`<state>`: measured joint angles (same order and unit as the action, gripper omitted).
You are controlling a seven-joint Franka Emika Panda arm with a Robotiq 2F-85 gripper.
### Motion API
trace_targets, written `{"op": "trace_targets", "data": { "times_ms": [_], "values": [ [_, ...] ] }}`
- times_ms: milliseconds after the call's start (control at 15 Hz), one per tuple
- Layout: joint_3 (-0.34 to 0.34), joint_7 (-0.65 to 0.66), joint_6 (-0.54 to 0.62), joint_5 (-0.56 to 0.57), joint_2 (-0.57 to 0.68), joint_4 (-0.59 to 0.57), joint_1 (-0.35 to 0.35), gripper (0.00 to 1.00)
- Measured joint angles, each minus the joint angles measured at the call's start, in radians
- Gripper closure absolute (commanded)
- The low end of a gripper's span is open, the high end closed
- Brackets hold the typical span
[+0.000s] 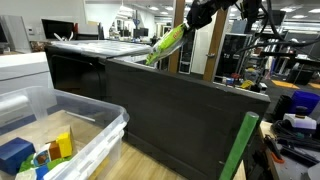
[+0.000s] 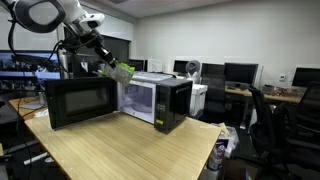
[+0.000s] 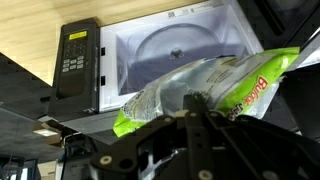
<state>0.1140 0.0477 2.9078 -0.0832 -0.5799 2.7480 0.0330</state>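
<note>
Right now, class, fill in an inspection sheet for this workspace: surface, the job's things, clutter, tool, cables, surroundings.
Surface: wooden table, carrying the microwave.
Job's things: green and yellow snack bag held in the air in front of the microwave; its door is swung wide; nothing seen on the turntable.
Clutter: clear plastic bin with coloured toys, beside the microwave in an exterior view.
Tool: tool shut on the snack bag.
Cables: black cables along the robot arm.
Surroundings: office desks with monitors and chairs.
</note>
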Motion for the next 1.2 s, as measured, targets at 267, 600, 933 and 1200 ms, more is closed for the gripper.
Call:
{"op": "trace_targets", "data": {
  "times_ms": [267,600,933,1200],
  "values": [
    [0.011,0.000,0.015,-0.009,-0.026,-0.003,0.015,0.99],
    [0.021,0.000,0.018,-0.010,-0.046,-0.005,0.025,0.99],
    [0.021,0.000,0.019,-0.010,-0.046,-0.005,0.025,0.99],
    [0.021,0.000,0.019,-0.010,-0.046,-0.005,0.025,0.99]
  ]
}}
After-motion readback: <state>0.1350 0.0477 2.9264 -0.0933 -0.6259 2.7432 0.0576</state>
